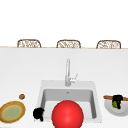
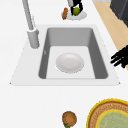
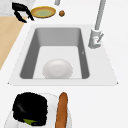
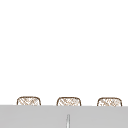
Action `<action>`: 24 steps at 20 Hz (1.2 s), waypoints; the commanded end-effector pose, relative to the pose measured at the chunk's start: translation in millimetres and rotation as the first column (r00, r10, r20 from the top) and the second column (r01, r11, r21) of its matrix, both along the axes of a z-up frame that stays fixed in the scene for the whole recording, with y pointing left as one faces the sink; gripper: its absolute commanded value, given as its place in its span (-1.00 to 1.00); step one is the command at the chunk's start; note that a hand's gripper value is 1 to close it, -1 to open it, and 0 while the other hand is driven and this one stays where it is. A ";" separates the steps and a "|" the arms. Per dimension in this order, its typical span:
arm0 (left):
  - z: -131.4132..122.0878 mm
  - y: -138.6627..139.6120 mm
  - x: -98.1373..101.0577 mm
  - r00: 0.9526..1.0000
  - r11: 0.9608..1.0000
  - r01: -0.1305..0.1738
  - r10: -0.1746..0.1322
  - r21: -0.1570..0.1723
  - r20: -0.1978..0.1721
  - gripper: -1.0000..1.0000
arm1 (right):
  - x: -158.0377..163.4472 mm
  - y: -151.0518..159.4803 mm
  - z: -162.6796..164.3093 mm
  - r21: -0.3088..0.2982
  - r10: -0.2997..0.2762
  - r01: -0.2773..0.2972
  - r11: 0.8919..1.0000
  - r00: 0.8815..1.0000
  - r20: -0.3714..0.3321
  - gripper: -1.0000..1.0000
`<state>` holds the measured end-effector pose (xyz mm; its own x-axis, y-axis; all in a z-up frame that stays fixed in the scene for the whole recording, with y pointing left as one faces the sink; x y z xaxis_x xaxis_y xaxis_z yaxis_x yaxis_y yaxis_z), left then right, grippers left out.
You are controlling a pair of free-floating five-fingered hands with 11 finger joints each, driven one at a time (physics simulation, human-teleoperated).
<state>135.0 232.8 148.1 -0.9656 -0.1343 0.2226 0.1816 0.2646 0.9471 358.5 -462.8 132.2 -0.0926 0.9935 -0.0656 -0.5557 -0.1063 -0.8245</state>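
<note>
White plate (image 1: 111, 109), green fruit (image 1: 115, 104) seemingly under right hand (image 1: 118, 98).

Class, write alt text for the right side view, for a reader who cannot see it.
A black hand grips a green fruit on a white plate, beside a brown bread stick. Beyond, a pale bowl sits in the sink; another black hand hovers near a yellow plate.
</note>
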 end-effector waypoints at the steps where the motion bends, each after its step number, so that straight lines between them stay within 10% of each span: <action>1: 0.0 0.0 0.0 1.000 1.000 0.000 0.000 0.000 0.000 0.00 | -1.1 16.1 21.3 0.002 -0.061 0.061 0.998 0.997 0.050 1.00; 24: 0.0 0.0 0.0 1.000 1.000 0.000 0.000 0.000 0.000 0.00 | -23.1 136.4 114.8 -0.014 -0.062 0.063 0.998 0.997 0.054 1.00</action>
<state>135.0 232.8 148.1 -0.9656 -0.1343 0.2226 0.1816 0.2646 0.9471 337.3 -346.6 238.5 -0.0419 0.9938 -0.1030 -0.5154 -0.1098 -0.8499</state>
